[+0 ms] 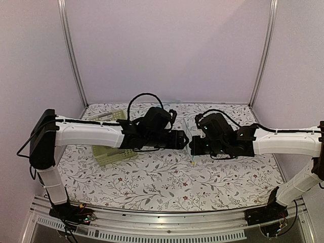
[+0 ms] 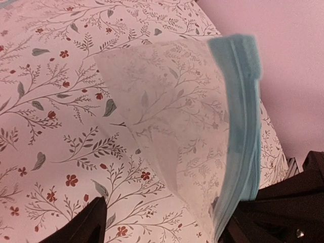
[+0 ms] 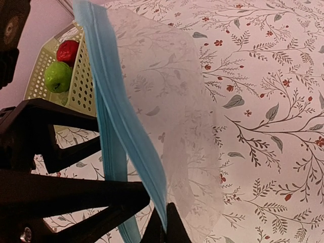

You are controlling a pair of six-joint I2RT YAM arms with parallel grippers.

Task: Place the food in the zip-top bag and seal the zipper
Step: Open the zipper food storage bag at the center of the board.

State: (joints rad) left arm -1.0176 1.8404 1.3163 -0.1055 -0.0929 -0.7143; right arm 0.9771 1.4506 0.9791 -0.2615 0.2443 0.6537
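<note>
The zip-top bag [image 3: 167,86] hangs above the table between my two grippers, with its light blue zipper [image 3: 116,116] running along the mouth. My right gripper [image 3: 167,225] is shut on the zipper strip at its near end. My left gripper [image 2: 164,228] is open, its jaws wide apart, and the zipper [image 2: 243,126] lies against its right finger [image 2: 263,212]. The bag [image 2: 172,111] holds no food. The red apple [image 3: 67,50] and the green apple [image 3: 57,76] lie in the pale green basket [image 3: 83,86]. In the top view both grippers [image 1: 183,139] [image 1: 192,146] meet mid-table.
The pale green basket [image 1: 115,153] sits on the left of the floral tablecloth [image 1: 167,187], partly under my left arm, which hides the apples in the top view. Pale walls and metal posts [image 1: 73,55] enclose the back and sides.
</note>
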